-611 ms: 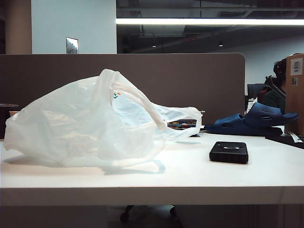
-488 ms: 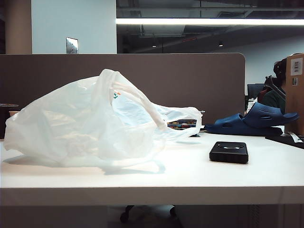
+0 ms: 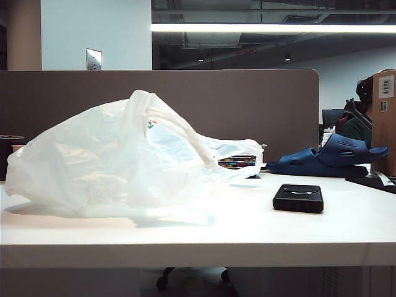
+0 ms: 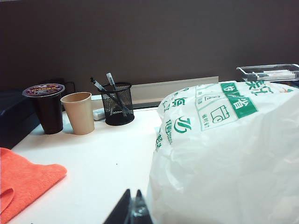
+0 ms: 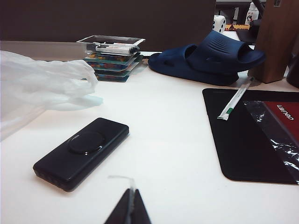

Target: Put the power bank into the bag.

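Power bank (image 5: 81, 153), a flat black rectangular slab, lies on the white table (image 3: 247, 235) beside the crinkled translucent plastic bag (image 3: 117, 164); probably rigid and smooth, best gripped across its narrow sides. Left gripper (image 4: 131, 210) and right gripper (image 5: 129, 207) hang closed, empty.

The bag (image 3: 124, 161) lies on the surface (image 3: 247, 232) and serves as landmark. Right of it, apart, lies the power bank (image 3: 298, 198), outside the bag. Behind the power bank sit the clogs (image 3: 328, 159), one stacked on the other. Behind the bag's right end stands a stack of trays (image 5: 112, 58). Left of the bag, toward the back, stand a mesh pen holder (image 4: 117, 103) and two cups (image 4: 78, 113). The left end effector (image 4: 131, 207) is just beside the bag; the right end effector (image 5: 128, 205) is near the power bank; both pinched together, empty.
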Action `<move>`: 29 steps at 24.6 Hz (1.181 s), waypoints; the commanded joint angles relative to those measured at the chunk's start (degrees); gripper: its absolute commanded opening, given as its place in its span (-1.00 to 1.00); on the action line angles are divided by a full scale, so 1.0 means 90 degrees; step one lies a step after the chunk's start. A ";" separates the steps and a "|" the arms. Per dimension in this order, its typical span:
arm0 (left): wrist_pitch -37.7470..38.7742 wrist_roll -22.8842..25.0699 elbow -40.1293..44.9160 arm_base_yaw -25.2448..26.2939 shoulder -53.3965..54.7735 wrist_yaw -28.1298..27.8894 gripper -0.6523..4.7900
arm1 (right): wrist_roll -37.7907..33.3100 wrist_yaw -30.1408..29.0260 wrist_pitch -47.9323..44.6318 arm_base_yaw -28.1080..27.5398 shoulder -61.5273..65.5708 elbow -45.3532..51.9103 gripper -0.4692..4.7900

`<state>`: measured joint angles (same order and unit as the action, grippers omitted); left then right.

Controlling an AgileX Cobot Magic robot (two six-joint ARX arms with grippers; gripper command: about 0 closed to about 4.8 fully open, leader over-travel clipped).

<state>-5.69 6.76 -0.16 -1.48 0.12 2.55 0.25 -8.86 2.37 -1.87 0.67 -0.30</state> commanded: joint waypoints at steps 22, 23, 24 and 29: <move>0.0092 0.0007 -0.1005 -0.0012 0.0000 0.1030 -0.78 | -0.0381 0.0189 0.1382 0.0010 0.0172 -0.2482 -0.84; 0.0117 0.0005 -0.1005 -0.0012 0.0000 0.1032 -0.78 | -0.0384 0.0187 0.1552 0.0010 0.0272 -0.2701 -0.84; 0.0177 0.0007 -0.1005 -0.0012 0.0000 0.1032 -0.78 | -0.0381 0.0182 0.1892 0.0012 0.0551 -0.3203 -0.84; 0.0223 0.0007 -0.1003 -0.0012 0.0000 0.1178 -0.78 | -0.0381 -0.0238 0.3186 0.0017 0.2130 -0.5321 -0.84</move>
<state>-3.40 6.76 -8.97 -1.50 0.10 12.45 -2.98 -9.93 28.49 -1.76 17.85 -45.34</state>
